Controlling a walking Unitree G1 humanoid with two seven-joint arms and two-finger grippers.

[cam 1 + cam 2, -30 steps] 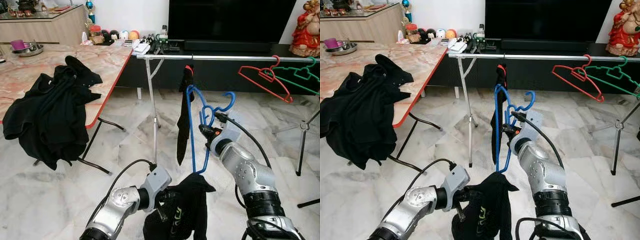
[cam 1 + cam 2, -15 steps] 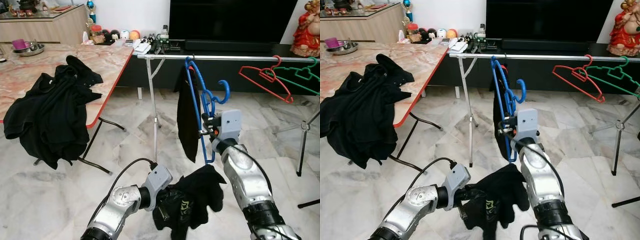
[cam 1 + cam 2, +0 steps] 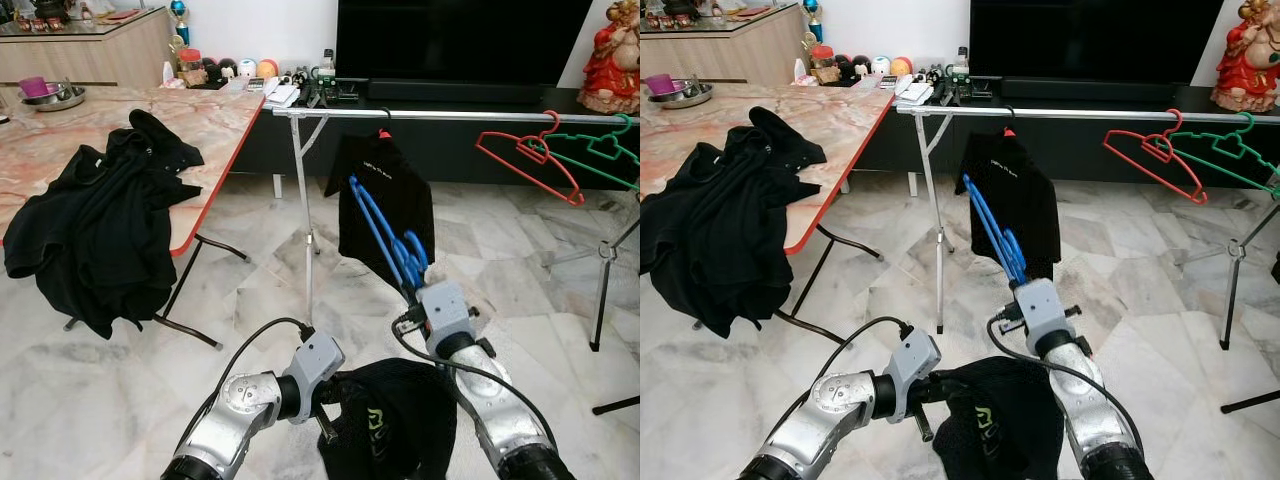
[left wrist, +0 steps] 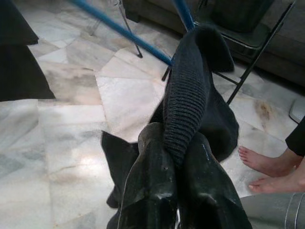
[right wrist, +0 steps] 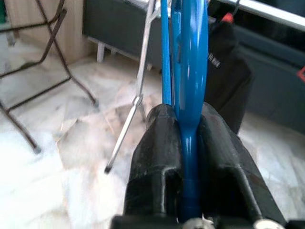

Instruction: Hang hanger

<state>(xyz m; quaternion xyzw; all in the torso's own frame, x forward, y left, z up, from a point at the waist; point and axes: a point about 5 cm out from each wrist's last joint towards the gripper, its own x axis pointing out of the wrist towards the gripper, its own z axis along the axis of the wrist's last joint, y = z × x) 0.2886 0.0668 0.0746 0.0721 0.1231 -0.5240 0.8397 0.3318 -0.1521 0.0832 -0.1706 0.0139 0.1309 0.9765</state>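
The blue hanger point(image 3: 385, 235) is pinched in the right gripper point(image 5: 186, 143) — stiff, light, slippery. Black cloth point(image 4: 190, 90) is clamped by the left gripper point(image 4: 167, 181) below — soft, best taken at its ribbed hem.

Worktop point(image 3: 215, 125): we see black clothes point(image 3: 95, 225) heaped on it
Rail point(image 3: 450, 116): we see a black garment point(image 3: 390, 200) hanging

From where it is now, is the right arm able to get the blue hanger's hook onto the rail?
Probably, with a lift: the right gripper clamps the blue hanger below the rail, in front of the black shirt.
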